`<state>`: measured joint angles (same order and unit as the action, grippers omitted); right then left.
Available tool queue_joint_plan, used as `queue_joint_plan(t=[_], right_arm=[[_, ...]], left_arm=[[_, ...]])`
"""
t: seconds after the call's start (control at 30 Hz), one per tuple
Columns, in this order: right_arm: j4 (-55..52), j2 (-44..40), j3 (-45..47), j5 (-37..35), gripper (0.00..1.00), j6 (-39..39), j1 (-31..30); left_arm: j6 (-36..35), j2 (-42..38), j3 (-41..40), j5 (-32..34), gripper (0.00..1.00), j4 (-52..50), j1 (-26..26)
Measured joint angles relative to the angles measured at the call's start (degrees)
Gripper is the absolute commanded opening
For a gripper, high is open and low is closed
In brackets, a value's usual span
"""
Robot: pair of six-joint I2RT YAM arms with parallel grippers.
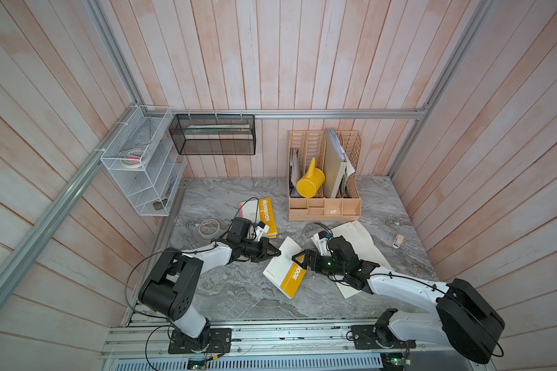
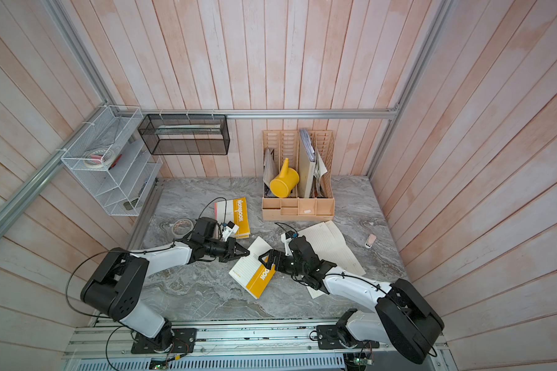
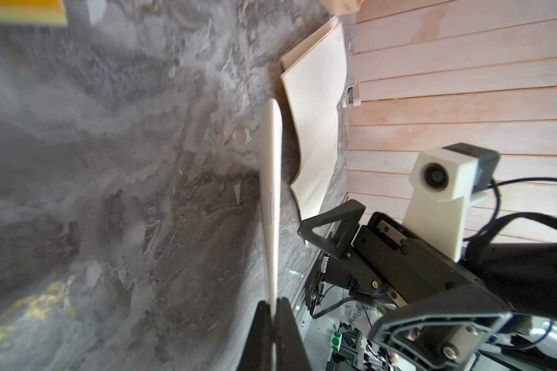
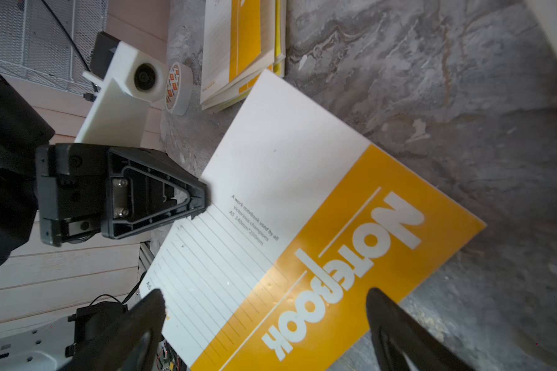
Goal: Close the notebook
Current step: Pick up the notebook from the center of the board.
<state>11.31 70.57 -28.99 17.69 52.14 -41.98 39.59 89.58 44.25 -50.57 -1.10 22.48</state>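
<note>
Plainly the main risk sits at the left gripper (image 3: 274, 305), whose jaws are shut on the left edge of the whole closed notebook (image 4: 303, 192); the left wrist view shows that edge side-on and bowed. So narrow a pinch on bending card could slip. It could also crease or tear the cover if the arm pulls sideways instead of laying it flat. A pull would likely carry the whole notebook through the air, since nothing seems to pin it. The right gripper (image 4: 266, 295) is over the yellow band with jaws spread wide, gripping nothing; if it presses late or off-centre, the cover may spring up again. The notebook is held skewed above mid-table by the left gripper, between the two grippers, nearer than a stack (image 1: 264, 215) of like notebooks and left of loose lined sheets (image 1: 364, 247) under the right arm. Its cover faces up, white with printed lines on the left and yellow with white lettering on the right.
</note>
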Motion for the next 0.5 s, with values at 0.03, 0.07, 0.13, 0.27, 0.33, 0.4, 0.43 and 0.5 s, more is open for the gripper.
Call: queue_joint_plan(t=[0.03,0.07,0.13,0.27,0.33,0.4,0.43,0.5], right_arm=[[-0.8,-0.6,-0.5,-0.3,0.98,-0.4,0.0],[-1.6,-1.2,-0.9,-0.6,0.98,-0.9,0.0],[-3.1,-2.2,-1.4,-1.2,0.98,-1.7,0.1],[-5.9,-4.0,-1.7,-2.0,0.98,-3.3,1.0],[-6.8,-4.9,-1.7,-2.5,0.98,-3.9,1.7],[-7.5,-6.0,-1.7,-2.9,0.98,-4.3,2.5],[-7.6,-6.5,-1.7,-2.9,0.98,-4.4,2.8],[-8.0,-7.5,-1.7,-2.9,0.98,-4.6,3.6]], left_arm=[[-0.2,-1.5,0.8,0.3,0.0,-1.3,-0.5],[-0.5,-3.1,1.9,0.5,0.0,-2.6,-1.1],[-0.9,-5.4,4.3,1.3,0.0,-4.9,-2.2],[-1.5,-8.2,8.3,2.5,0.0,-7.3,-4.5],[-1.5,-8.7,9.4,3.2,0.0,-7.6,-6.1],[-1.5,-8.8,10.2,3.9,0.0,-7.8,-8.0],[-1.5,-8.7,10.6,4.2,0.0,-8.0,-8.9],[-1.5,-8.1,11.9,4.6,0.0,-8.3,-11.0]])
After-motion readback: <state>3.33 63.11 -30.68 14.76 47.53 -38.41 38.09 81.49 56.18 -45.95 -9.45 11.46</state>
